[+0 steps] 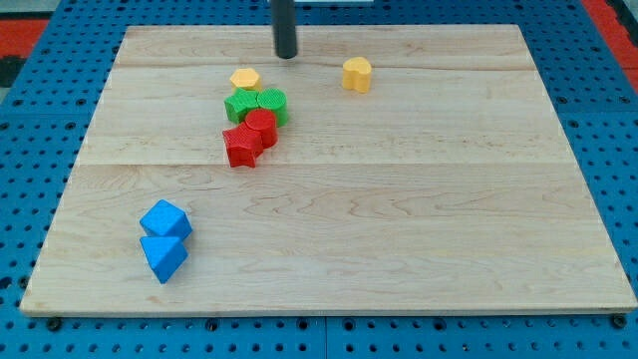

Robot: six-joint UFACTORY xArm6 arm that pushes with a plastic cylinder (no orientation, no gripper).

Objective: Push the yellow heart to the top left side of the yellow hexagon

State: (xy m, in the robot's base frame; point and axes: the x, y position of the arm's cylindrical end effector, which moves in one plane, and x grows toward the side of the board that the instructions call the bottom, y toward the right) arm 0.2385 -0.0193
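Note:
The yellow heart [357,75] lies near the view's top, right of centre. The yellow hexagon [244,79] lies to its left, at the top of a cluster of blocks. My tip [286,55] moves over the board between them, a little above their line, closer to the hexagon and touching neither block.
Below the hexagon sit a green star [240,106] and a green round block [272,104], then a red round block [261,128] and a red star [241,146]. A blue cube [165,220] and a blue triangular block [162,255] lie at the lower left. The wooden board [399,219] rests on a blue pegboard.

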